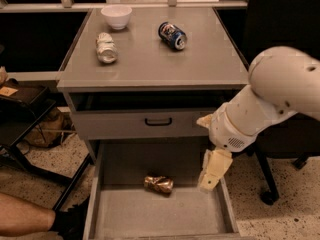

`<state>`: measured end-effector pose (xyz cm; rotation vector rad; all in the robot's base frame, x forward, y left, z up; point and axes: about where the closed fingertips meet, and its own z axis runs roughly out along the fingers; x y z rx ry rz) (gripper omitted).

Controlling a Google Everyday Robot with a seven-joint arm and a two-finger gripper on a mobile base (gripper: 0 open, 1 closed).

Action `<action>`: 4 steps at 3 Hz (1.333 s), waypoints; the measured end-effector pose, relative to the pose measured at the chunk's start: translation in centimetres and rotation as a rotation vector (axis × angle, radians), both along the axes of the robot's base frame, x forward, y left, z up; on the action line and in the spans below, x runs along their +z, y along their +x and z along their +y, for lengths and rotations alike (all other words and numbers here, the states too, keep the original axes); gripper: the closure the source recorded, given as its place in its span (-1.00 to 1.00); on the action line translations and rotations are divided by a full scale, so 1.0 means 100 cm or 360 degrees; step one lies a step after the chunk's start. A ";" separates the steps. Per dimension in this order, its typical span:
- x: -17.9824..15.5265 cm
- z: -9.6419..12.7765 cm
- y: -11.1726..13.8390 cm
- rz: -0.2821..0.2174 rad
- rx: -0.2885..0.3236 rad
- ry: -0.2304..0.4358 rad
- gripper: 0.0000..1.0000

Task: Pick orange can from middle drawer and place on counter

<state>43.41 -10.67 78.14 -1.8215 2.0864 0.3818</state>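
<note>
Three small things lie on the counter (150, 66), and one can lies in the open drawer below it. At the far left, low down, a bare leg (22, 221) with a dark shoe (70, 221) reaches in over the speckled floor (40, 171). Above it a black frame (25, 101) stands beside the counter.

On the counter's left part a white bowl (116, 16) stands upright near the back edge. A dented white-silver can (106, 47) lies on its side just in front of the bowl, apart from it. Further right, near the back, a blue can (172, 35) lies on its side, well apart from the other two.

Under the counter a dark gap shows, then a grey drawer front (115, 125) with a small black handle (158, 121) at its middle. Below that the middle drawer (150, 216) is pulled out wide toward the camera. The orange can (158, 184), crumpled and shiny, lies on its side on the drawer floor near the back. It is about midway between the side walls and touches neither.

To its right the gripper (212, 173) hangs pointing down over the drawer's right side, close to the right wall. It is near the orange can but apart from it, and it is spread wide open. The thick white arm (270, 99) runs up from it and to the right, crossing in front of the counter's right corner. Below the arm, at the far right, a dark wheel (270, 197) rests on the floor.
</note>
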 end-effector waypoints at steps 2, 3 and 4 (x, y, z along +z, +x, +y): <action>-0.098 0.048 0.047 -0.0132 0.0001 0.0261 -1.00; -0.098 0.048 0.047 -0.0132 0.0001 0.0261 -1.00; -0.114 0.049 0.048 -0.0128 -0.0011 0.0326 -1.00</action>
